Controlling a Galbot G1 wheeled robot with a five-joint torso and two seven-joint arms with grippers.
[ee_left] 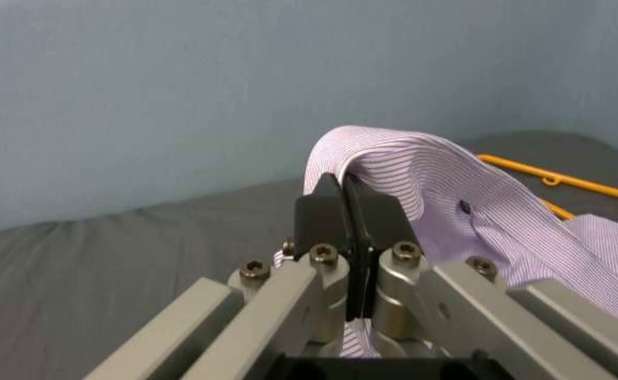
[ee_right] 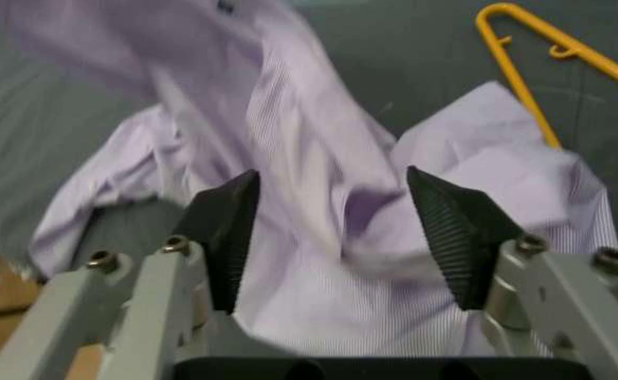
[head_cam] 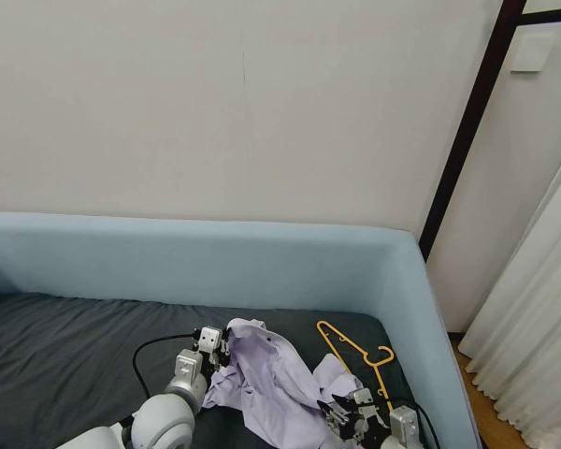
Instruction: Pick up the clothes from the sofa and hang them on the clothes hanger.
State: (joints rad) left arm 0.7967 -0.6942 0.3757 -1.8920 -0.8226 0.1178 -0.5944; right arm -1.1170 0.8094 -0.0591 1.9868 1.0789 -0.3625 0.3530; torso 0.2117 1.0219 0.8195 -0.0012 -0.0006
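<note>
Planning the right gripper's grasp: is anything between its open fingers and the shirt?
Nothing visible. The right gripper hangs open directly over the shirt, with bare cloth between its fingers. The hanger lies off to one side on the sofa, and the left gripper pinches a raised fold farther off.

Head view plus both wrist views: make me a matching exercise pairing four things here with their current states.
1. lilac pinstriped fabric shirt
2. orange plastic hanger
3. left end effector
4. right end effector

A. open, fingers spread above the fabric
B. lying flat on the dark grey sofa seat
C. shut, pinching a fold
D. crumpled in a heap

Pairs: 1-D, 2-B, 3-C, 4-A.
</note>
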